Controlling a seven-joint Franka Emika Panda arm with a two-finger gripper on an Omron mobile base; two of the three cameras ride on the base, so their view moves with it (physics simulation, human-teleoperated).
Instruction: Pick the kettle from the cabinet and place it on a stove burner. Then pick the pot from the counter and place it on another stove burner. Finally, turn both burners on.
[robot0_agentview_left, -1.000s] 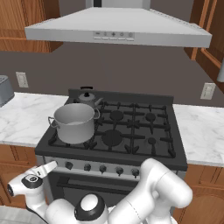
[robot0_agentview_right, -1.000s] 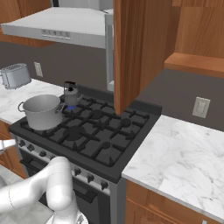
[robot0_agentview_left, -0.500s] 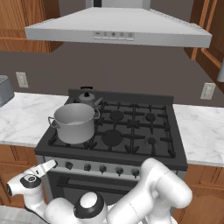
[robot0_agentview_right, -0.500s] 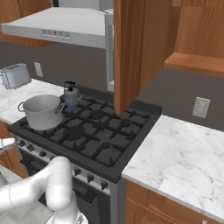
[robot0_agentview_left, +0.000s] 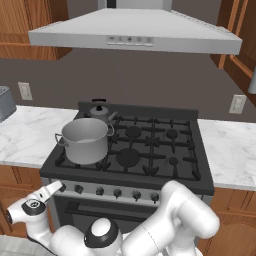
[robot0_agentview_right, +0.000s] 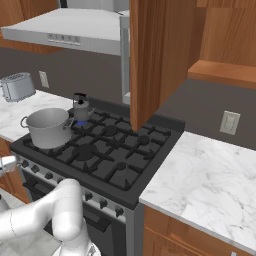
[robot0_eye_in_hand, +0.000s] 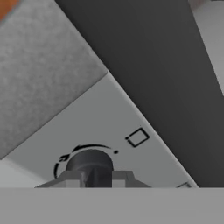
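The grey pot (robot0_agentview_left: 85, 142) (robot0_agentview_right: 48, 127) stands on the front left stove burner. Behind it the small grey kettle (robot0_agentview_left: 100, 112) (robot0_agentview_right: 80, 107) sits on the rear left burner, with a blue glow (robot0_agentview_right: 80, 121) under it. My gripper (robot0_agentview_left: 54, 189) (robot0_eye_in_hand: 94, 179) is low at the range's front panel, at the leftmost knob (robot0_agentview_left: 62, 187) (robot0_eye_in_hand: 89, 164). In the hand view its fingertips (robot0_eye_in_hand: 70, 180) flank that dark knob; whether they press on it I cannot tell. The wooden cabinet (robot0_agentview_right: 155, 55) hangs open above the counter right of the range.
Free burners (robot0_agentview_left: 128, 157) (robot0_agentview_right: 107, 131) lie right of the pot. White marble counter (robot0_agentview_left: 25, 135) (robot0_agentview_right: 200, 170) runs on both sides of the range. A toaster (robot0_agentview_right: 17, 86) stands at the far left. The grey hood (robot0_agentview_left: 130, 35) overhangs the stove.
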